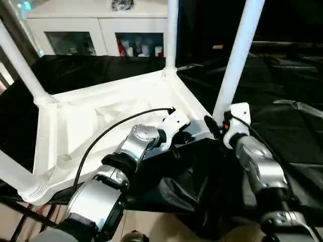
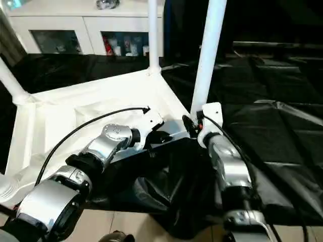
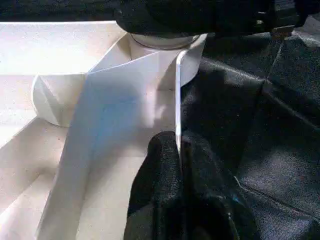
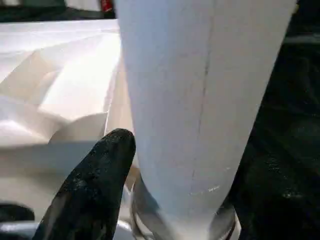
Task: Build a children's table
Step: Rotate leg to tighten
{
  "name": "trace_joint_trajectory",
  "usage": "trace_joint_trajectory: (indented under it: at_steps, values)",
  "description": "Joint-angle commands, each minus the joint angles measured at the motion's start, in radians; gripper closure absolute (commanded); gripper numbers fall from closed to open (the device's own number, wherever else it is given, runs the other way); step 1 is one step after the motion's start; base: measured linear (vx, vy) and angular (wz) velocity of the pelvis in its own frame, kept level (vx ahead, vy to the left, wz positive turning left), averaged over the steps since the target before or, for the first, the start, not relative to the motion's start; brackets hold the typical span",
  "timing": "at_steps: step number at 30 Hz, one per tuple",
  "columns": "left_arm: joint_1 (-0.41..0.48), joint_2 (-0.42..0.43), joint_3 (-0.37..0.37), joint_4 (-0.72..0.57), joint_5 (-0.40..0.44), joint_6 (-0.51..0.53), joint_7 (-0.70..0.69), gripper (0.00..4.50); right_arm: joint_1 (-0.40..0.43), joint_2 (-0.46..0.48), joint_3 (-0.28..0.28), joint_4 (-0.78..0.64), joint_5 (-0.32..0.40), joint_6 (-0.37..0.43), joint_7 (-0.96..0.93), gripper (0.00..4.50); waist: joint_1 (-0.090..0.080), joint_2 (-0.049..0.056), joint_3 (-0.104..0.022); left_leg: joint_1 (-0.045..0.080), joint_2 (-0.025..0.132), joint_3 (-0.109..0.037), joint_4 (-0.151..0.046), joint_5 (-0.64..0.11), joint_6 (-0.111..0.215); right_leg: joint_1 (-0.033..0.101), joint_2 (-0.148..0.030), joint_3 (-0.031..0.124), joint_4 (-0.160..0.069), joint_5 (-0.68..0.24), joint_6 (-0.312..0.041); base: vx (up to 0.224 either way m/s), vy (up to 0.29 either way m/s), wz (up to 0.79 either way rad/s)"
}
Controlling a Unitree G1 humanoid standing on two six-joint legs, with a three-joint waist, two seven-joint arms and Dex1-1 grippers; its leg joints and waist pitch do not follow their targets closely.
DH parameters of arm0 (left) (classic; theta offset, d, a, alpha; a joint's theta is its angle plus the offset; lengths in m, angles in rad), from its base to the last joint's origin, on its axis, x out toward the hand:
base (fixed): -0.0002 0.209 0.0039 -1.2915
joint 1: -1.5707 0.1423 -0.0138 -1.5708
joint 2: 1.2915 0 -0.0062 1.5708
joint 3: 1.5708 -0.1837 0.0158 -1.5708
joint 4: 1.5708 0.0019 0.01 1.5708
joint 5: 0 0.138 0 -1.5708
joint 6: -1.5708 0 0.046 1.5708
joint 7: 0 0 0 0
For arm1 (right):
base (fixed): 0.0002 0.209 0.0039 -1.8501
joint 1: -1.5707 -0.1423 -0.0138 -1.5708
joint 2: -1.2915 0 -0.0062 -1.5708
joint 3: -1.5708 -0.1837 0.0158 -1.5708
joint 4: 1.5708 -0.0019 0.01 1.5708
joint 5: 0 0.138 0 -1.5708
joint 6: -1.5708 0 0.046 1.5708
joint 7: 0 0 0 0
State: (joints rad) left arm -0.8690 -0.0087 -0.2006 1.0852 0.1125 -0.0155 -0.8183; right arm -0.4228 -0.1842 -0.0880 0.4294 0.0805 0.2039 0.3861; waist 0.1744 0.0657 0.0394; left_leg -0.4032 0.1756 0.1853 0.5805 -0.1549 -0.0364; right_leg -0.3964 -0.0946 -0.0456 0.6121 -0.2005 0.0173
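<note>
No legible brand, label or writing is seen on any item.

Left gripper (image 1: pixel 187 134): black, soft-looking fingers (image 3: pixel 160 200), closed on the thin upright rim of the tabletop (image 1: pixel 91 126) near its closest corner; in the left wrist view the white edge is seen pinched between the two pads. A black cable (image 1: pixel 111 130) is looped above the silver forearm.

Right gripper (image 1: pixel 216 127): black fingers (image 4: pixel 95 185) set apart on either side of the base of the near right leg (image 1: pixel 237 55), one on each flank of the tube; whether the pads press on it cannot be told. A faint moulding seam along the tube is seen in the right wrist view.

Tabletop: white plastic, rectangular, laid upside down on the surface (image 1: pixel 282 126), its underside ribbed and its rim raised. A round corner socket (image 3: pixel 165 50) with a smooth cylindrical wall is shown close up in the left wrist view, just beyond the pinched rim.

Legs: white, smooth, tapered tubes. Besides the near right leg, three are seen standing in corner sockets: the near left leg (image 1: pixel 10 174), the far left leg (image 1: pixel 17 60) and the far right leg (image 1: pixel 172 33).

Surface: draped in black, creased, slightly glossy sheeting.

Cabinet (image 1: pixel 101 25): white, with glazed doors, set behind the surface; small items inside cannot be made out.
</note>
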Motion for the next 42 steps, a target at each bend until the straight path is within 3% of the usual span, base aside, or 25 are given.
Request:
trace_joint_trajectory:
  at_steps: [1, 7, 11, 15, 18, 19, 22, 26, 28, 30, 32, 33, 35, 37, 39, 40, 41, 42]
  values:
    - [-0.041, -0.041, 0.02, -0.036, -0.04, -0.087, -0.018, 4.5, 0.052, -0.011, 0.069, -0.031, 0.012, 0.013, 0.103, 1.59, 0.002, -0.023, -0.066, 0.024, 0.048, -0.023, -0.061, -0.2, 0.064, 0.046, -0.065, 0.03, -0.07, -0.038, -0.212, 0.0, 0.0, 0.0]
    - [-0.01, -0.042, 0.012, -0.051, -0.046, -0.102, -0.06, 4.5, 0.112, -0.123, -0.008, -0.115, 0.046, -0.013, 0.169, 1.59, 0.024, -0.025, -0.066, 0.023, 0.049, -0.022, -0.054, -0.178, 0.1, 0.044, -0.066, 0.029, -0.073, -0.071, -0.209, 0.0, 0.0, 0.0]
    - [0.013, -0.041, 0.007, -0.061, -0.05, -0.11, -0.088, 4.5, 0.172, -0.217, -0.073, -0.209, 0.131, 0.014, 0.279, 1.59, 0.032, -0.028, -0.065, 0.02, 0.051, -0.022, -0.05, -0.172, 0.119, 0.046, -0.064, 0.029, -0.072, -0.083, -0.206, 0.0, 0.0, 0.0]
    - [0.025, -0.038, 0.006, -0.067, -0.052, -0.115, -0.108, 4.5, 0.25, -0.309, -0.07, -0.306, 0.201, 0.074, 0.442, 1.59, 0.045, -0.029, -0.06, 0.014, 0.052, -0.023, -0.046, -0.158, 0.147, 0.045, -0.065, 0.028, -0.074, -0.108, -0.193, 0.0, 0.0, 0.0]
    - [0.034, -0.034, 0.002, -0.074, -0.052, -0.126, -0.117, 4.5, 0.308, -0.379, -0.055, -0.374, 0.254, 0.128, 0.554, 1.59, 0.047, -0.031, -0.059, 0.016, 0.052, -0.023, -0.046, -0.165, 0.149, 0.043, -0.065, 0.027, -0.078, -0.143, -0.19, 0.0, 0.0, 0.0]
    - [0.037, -0.034, 0.001, -0.077, -0.052, -0.127, -0.119, 4.5, 0.313, -0.387, -0.054, -0.387, 0.27, 0.144, 0.568, 1.59, 0.045, -0.037, -0.053, 0.014, 0.053, -0.023, -0.047, -0.165, 0.154, 0.039, -0.064, 0.027, -0.079, -0.147, -0.191, 0.0, 0.0, 0.0]
    - [0.056, -0.034, -0.009, -0.093, -0.044, -0.133, -0.119, 4.5, 0.33, -0.412, -0.029, -0.463, 0.33, 0.212, 0.61, 1.59, 0.048, -0.033, -0.05, 0.014, 0.054, -0.024, -0.05, -0.179, 0.148, 0.036, -0.066, 0.029, -0.084, -0.209, -0.18, 0.0, 0.0, 0.0]
    - [0.062, -0.038, -0.002, -0.106, -0.049, -0.116, -0.119, 4.5, 0.302, -0.361, 0.009, -0.469, 0.286, 0.182, 0.555, 1.59, 0.042, -0.032, -0.051, 0.017, 0.055, -0.026, -0.056, -0.196, 0.122, 0.029, -0.066, 0.029, -0.087, -0.237, -0.175, 0.0, 0.0, 0.0]
    - [0.063, -0.036, 0.001, -0.117, -0.053, -0.11, -0.12, 3.94, 0.278, -0.323, 0.021, -0.448, 0.253, 0.165, 0.509, 1.48, 0.04, -0.034, -0.05, 0.016, 0.054, -0.027, -0.058, -0.201, 0.11, 0.029, -0.067, 0.029, -0.086, -0.239, -0.177, 0.0, 0.0, 0.0]
    - [0.069, -0.011, -0.006, -0.165, -0.042, -0.097, -0.115, 3.92, 0.216, -0.235, 0.039, -0.357, 0.177, 0.123, 0.377, 1.48, 0.04, -0.03, -0.052, 0.018, 0.057, -0.027, -0.06, -0.2, 0.099, 0.027, -0.069, 0.03, -0.084, -0.217, -0.19, 0.0, 0.0, 0.0]
    - [0.072, -0.001, -0.009, -0.18, -0.035, -0.095, -0.111, 3.58, 0.2, -0.214, 0.042, -0.332, 0.161, 0.113, 0.344, 1.48, 0.031, -0.029, -0.056, 0.013, 0.053, -0.029, -0.062, -0.192, 0.08, 0.025, -0.068, 0.027, -0.077, -0.189, -0.198, 0.0, 0.0, 0.0]
    - [0.083, 0.018, 0.0, -0.211, -0.037, -0.077, -0.102, 3.58, 0.188, -0.197, 0.051, -0.318, 0.159, 0.113, 0.327, 1.48, 0.031, -0.023, -0.057, 0.017, 0.058, -0.03, -0.06, -0.186, 0.08, 0.024, -0.067, 0.028, -0.073, -0.142, -0.208, 0.0, 0.0, 0.0]
    - [0.105, 0.045, 0.021, -0.254, -0.051, -0.049, -0.094, 3.49, 0.181, -0.187, 0.067, -0.317, 0.164, 0.117, 0.316, 1.48, 0.021, -0.026, -0.058, 0.01, 0.054, -0.029, -0.056, -0.145, 0.103, 0.028, -0.061, 0.025, -0.06, -0.014, -0.222, 0.0, 0.0, 0.0]
    - [0.143, 0.074, 0.042, -0.308, -0.07, -0.016, -0.1, 3.3, 0.179, -0.179, 0.076, -0.32, 0.17, 0.116, 0.313, 1.48, 0.021, -0.024, -0.058, 0.008, 0.054, -0.028, -0.052, -0.122, 0.12, 0.033, -0.065, 0.024, -0.053, 0.045, -0.233, 0.0, 0.0, 0.0]
    - [0.275, 0.138, 0.091, -0.513, -0.136, 0.098, -0.131, 3.11, 0.17, -0.146, 0.076, -0.309, 0.169, 0.1, 0.306, 1.48, 0.011, -0.022, -0.056, 0.006, 0.052, -0.024, -0.051, -0.127, 0.134, 0.029, -0.062, 0.022, -0.054, 0.041, -0.247, 0.0, 0.0, 0.0]
    - [0.284, 0.142, 0.094, -0.53, -0.142, 0.108, -0.134, 3.07, 0.169, -0.144, 0.076, -0.308, 0.169, 0.099, 0.306, 1.48, 0.008, -0.021, -0.059, 0.007, 0.056, -0.026, -0.051, -0.126, 0.132, 0.032, -0.065, 0.022, -0.049, 0.044, -0.252, 0.0, 0.0, 0.0]
    - [0.358, 0.166, 0.115, -0.667, -0.191, 0.185, -0.16, 2.85, 0.161, -0.127, 0.075, -0.294, 0.166, 0.089, 0.306, 1.48, 0.006, -0.024, -0.052, 0.009, 0.056, -0.021, -0.054, -0.15, 0.127, 0.024, -0.059, 0.023, -0.058, -0.002, -0.251, 0.0, 0.0, 0.0]
    - [0.392, 0.177, 0.124, -0.733, -0.215, 0.221, -0.172, 2.85, 0.157, -0.121, 0.077, -0.289, 0.166, 0.087, 0.304, 1.48, 0.005, -0.02, -0.053, 0.01, 0.06, -0.024, -0.057, -0.163, 0.117, 0.027, -0.064, 0.024, -0.055, -0.022, -0.255, 0.0, 0.0, 0.0]
